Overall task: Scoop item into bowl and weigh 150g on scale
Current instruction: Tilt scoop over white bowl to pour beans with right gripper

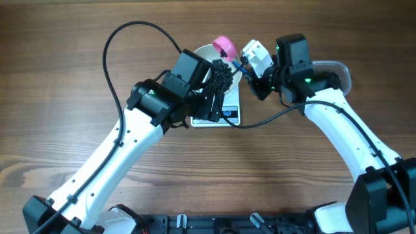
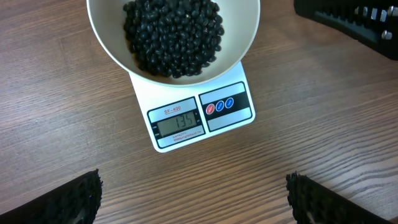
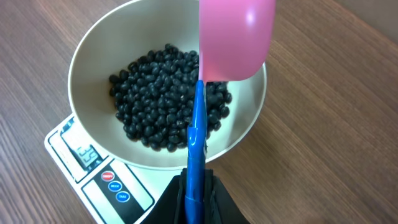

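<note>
Black beans (image 3: pixel 168 99) lie heaped in white bowl (image 3: pixel 87 68), which sits on digital scale (image 2: pixel 231 115) on wood table (image 1: pixel 65 97). My right gripper (image 3: pixel 199 190) is pinched tight on blue handle (image 3: pixel 198 124) of pink scoop (image 3: pixel 236 37). Handle runs straight out from fingers, cup over bowl's rim. Left gripper (image 2: pixel 196 199), spread wide above, blocks part of bowl & scale from overhead cam. Scale's long axis runs toward arms' base, display end nearest. Clear tub (image 1: pixel 338 70) is partly hidden by right arm (image 1: pixel 338 123).

We see the glossy white bowl (image 2: pixel 244 38) sitting upright on the small white scale (image 2: pixel 202 117), which lies flat on the desk (image 2: pixel 62 124), with a heap of tiny black pellets (image 2: pixel 174 34) inside.
</note>
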